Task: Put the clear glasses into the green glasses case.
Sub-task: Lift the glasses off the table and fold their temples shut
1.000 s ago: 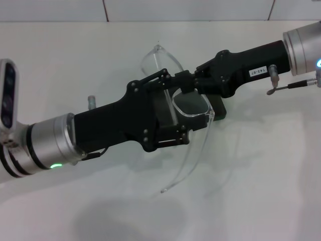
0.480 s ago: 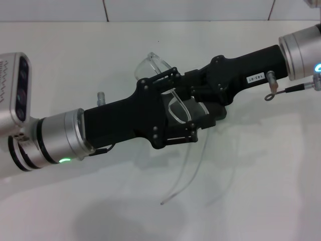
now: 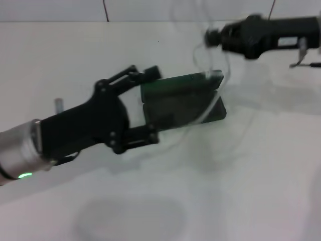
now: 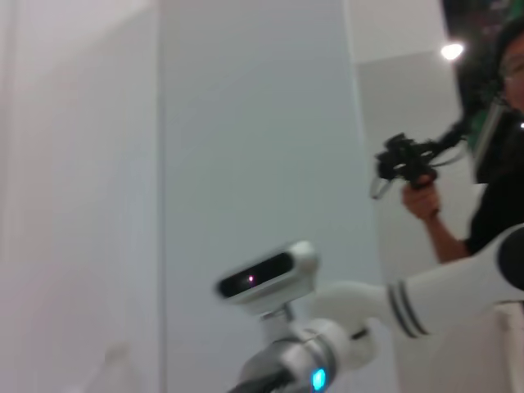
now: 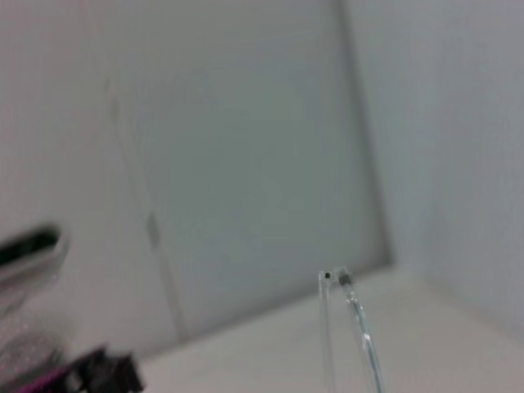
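White worktop (image 3: 241,191); green glasses case (image 3: 180,98) open, flanked by spread left hand (image 3: 150,108). Right hand (image 3: 213,36) clenched on clear glasses (image 3: 210,65), raised far right. Could snag case rim.

dk green glasses case (image 3: 180,98), clear glasses (image 3: 213,75), white table (image 3: 225,191)

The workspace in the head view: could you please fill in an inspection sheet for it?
Surface: white table, bare in front.
Job's things: green glasses case lies open mid-table; clear glasses blurred, lifted over its far end, one arm trailing across the case.
Clutter: nothing seen.
Grippers: left gripper open beside the case's left end; right gripper above the far right, at the glasses.
Cables: thin cable by the right arm.
Surroundings: tiled wall behind; wrist views show walls and a person.
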Controlling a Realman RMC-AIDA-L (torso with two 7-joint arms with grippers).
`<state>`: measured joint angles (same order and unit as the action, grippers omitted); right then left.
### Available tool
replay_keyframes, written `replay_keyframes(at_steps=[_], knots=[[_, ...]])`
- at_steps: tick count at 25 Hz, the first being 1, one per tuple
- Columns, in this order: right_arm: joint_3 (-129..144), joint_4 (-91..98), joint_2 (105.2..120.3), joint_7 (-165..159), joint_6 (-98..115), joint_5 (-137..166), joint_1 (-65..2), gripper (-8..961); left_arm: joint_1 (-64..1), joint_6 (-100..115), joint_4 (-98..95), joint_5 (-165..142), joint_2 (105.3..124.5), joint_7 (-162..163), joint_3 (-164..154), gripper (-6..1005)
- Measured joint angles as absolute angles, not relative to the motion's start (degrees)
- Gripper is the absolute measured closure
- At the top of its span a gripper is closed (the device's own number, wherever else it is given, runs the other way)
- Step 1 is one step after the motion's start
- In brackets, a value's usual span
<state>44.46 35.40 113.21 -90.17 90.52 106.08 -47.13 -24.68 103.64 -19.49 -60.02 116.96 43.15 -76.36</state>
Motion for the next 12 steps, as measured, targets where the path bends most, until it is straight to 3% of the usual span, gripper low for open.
replay_keyframes(at_steps=[6, 12], knots=[[41.12, 35.76, 111.48, -88.69, 93.36, 94.20, -44.19, 888, -21.88, 101.92, -17.90, -57.85, 115.09, 43.12, -75.11, 166], [41.64, 35.55, 112.58, -88.31, 94.17, 90.49, -44.89, 888, -24.69, 99.58, -17.41, -62.72, 116.09, 43.13, -75.39, 166]])
